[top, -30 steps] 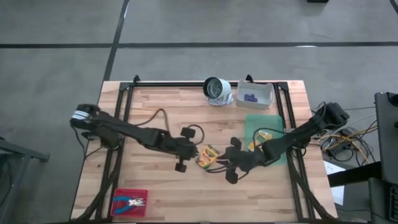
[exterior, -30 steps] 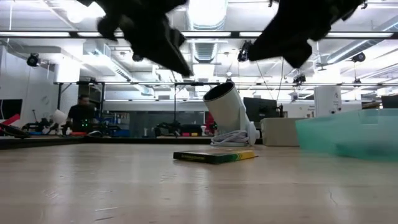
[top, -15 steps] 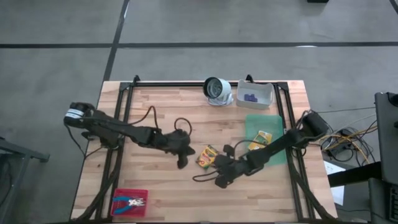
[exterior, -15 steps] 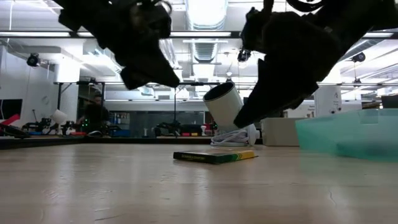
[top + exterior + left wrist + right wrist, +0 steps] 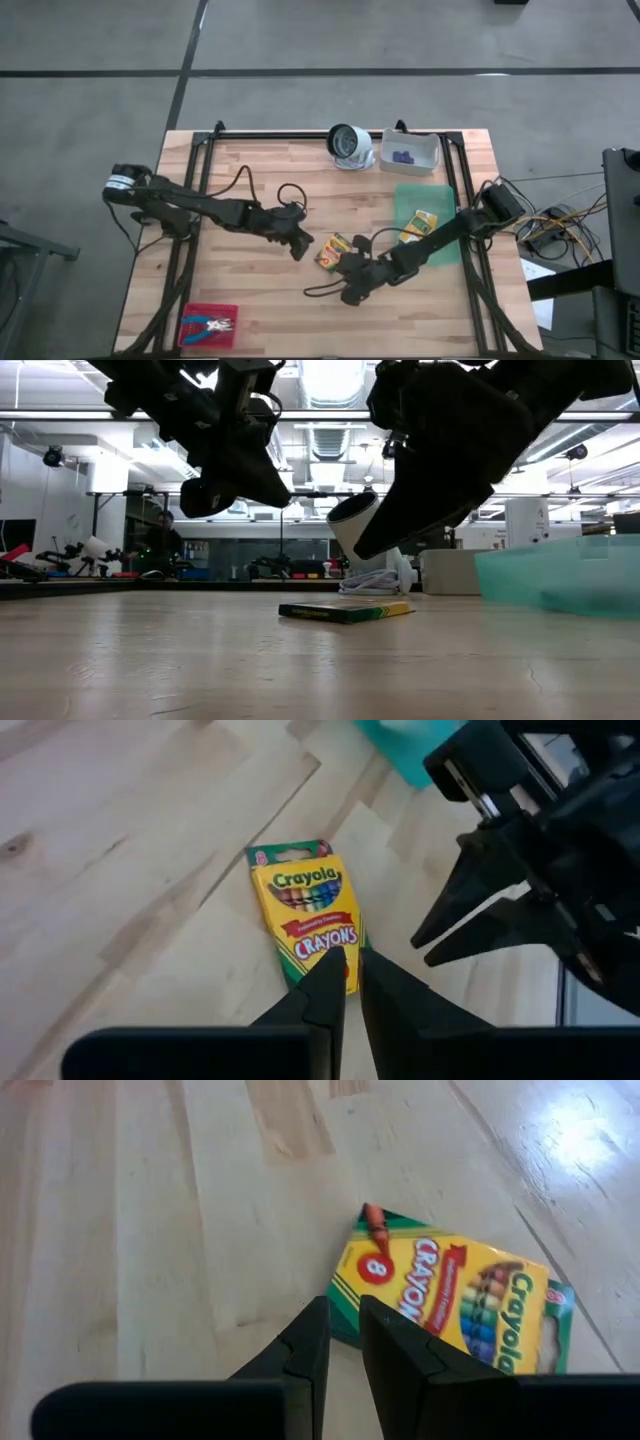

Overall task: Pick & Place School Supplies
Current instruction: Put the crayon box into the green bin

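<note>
A yellow-and-green crayon box (image 5: pixel 335 250) lies flat on the wooden table near its middle, and also shows in the low view (image 5: pixel 345 611). My left gripper (image 5: pixel 303 247) hovers just left of it, shut, its tips (image 5: pixel 353 965) short of the box. My right gripper (image 5: pixel 347 288) hangs shut on the box's near-right side, tips (image 5: pixel 343 1320) short of the box (image 5: pixel 450 1295). In the low view both grippers are clear above the tabletop. A second crayon box (image 5: pixel 420 225) lies on the green mat (image 5: pixel 425 200).
A white bin (image 5: pixel 410 150) with purple pieces stands at the far right. A white-grey round object (image 5: pixel 350 145) sits beside it. A red tray (image 5: pixel 208 325) with a blue-handled tool sits at the near left corner. Bare wood lies between tray and box.
My right gripper has sunk and gone toward the table's near-left, down beside the crayon box. My left gripper has rolled about its own axis and shifted a little away from the box, slightly lower. The box has stayed where it was.
</note>
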`<state>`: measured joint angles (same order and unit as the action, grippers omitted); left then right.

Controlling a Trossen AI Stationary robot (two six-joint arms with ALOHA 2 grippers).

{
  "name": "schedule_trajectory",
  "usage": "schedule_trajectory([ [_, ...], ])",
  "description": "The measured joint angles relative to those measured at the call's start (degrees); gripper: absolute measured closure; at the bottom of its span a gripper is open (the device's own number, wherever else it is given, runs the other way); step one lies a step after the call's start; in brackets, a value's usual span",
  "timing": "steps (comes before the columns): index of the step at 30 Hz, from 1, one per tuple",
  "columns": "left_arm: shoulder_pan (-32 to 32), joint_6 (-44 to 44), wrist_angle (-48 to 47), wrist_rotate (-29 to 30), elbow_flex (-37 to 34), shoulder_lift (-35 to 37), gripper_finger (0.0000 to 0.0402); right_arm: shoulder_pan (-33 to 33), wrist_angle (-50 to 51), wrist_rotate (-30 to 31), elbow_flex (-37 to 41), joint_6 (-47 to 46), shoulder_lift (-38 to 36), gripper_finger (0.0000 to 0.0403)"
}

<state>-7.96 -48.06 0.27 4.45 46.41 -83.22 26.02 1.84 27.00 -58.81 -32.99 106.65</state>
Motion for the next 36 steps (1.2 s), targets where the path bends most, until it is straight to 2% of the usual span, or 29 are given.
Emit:
schedule_trajectory([
  [5, 1.09, 1.59, -0.73, -0.25, -0.24, 0.0, 0.0364, 0.07, 1.44, -0.04, 1.75, 0.98, -0.02, 0.0346],
  [9, 2.21, 1.62, -0.9, 0.61, -1.66, -0.11, 0.0364, 0.09, 1.03, 0.72, 2.76, 7.18, -0.02, 0.0346],
  [15, 3.5, 0.31, -1.1, 0.67, -3.26, -0.17, 0.0364, -0.05, 0.33, 10.39, 3.11, 6.75, -0.02, 0.0346],
  [18, 3.91, -1.31, -1.29, 0.66, -3.63, -0.17, 0.0364, -0.2, 0.25, 9.62, 3.11, 6.19, -0.02, 0.0346],
  [23, 4.84, -3.18, -1.3, 0.68, -3.69, -0.17, 0.0364, -0.13, -1.09, 4.24, 3.11, 5.09, -0.02, 0.0346],
  [36, 6.62, -1.87, -0.93, -2.35, -3.72, -5.1, 0.0364, -0.74, -4.37, 4.69, 3.09, -0.77, 2.06, 0.0346],
])
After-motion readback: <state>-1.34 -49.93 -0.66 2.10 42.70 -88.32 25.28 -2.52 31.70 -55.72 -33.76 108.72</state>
